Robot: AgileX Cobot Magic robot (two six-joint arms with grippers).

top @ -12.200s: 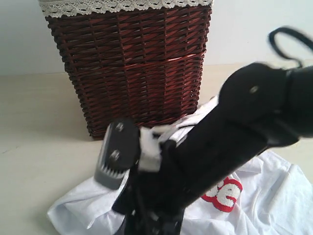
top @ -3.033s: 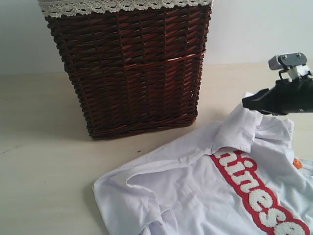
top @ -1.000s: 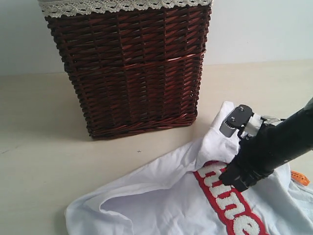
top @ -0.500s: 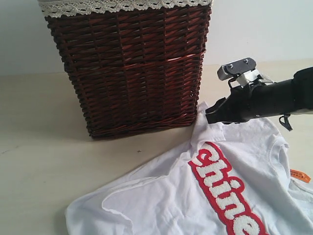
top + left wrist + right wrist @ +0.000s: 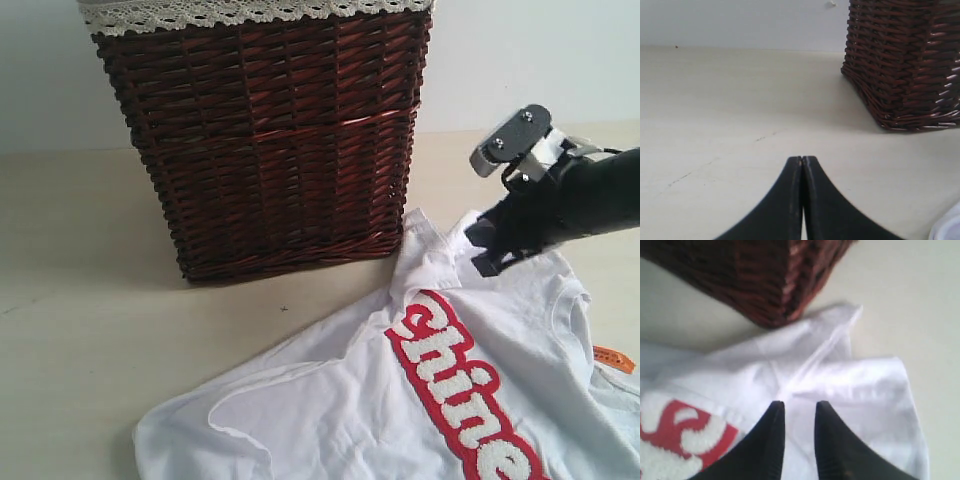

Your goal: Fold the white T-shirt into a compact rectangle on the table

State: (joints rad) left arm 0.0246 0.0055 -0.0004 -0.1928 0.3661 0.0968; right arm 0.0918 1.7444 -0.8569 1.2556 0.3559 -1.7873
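Note:
The white T-shirt (image 5: 340, 400) lies spread on the table (image 5: 80, 300), front up, with its red-outlined lettering (image 5: 455, 385) running diagonally and an orange tag (image 5: 612, 358) at the right edge. My right gripper (image 5: 485, 262) hangs just above the shirt's far corner beside the basket, pointing down. In the right wrist view its fingers (image 5: 800, 405) stand a narrow gap apart over white cloth (image 5: 860, 385), with nothing between them. My left gripper (image 5: 802, 159) is shut and empty over bare table (image 5: 740, 100); it is out of the exterior view.
A tall dark wicker basket (image 5: 270, 140) with a lace-trimmed lining stands at the back, its base touching the shirt's far edge (image 5: 765, 275). In the left wrist view it (image 5: 905, 65) sits off to one side. A pale wall rises behind the table.
A second ago my right gripper was above the shirt near the lettering. It has since lowered and drifted right, tilting down, its jaws narrowing. The shirt's far corner now lies flat.

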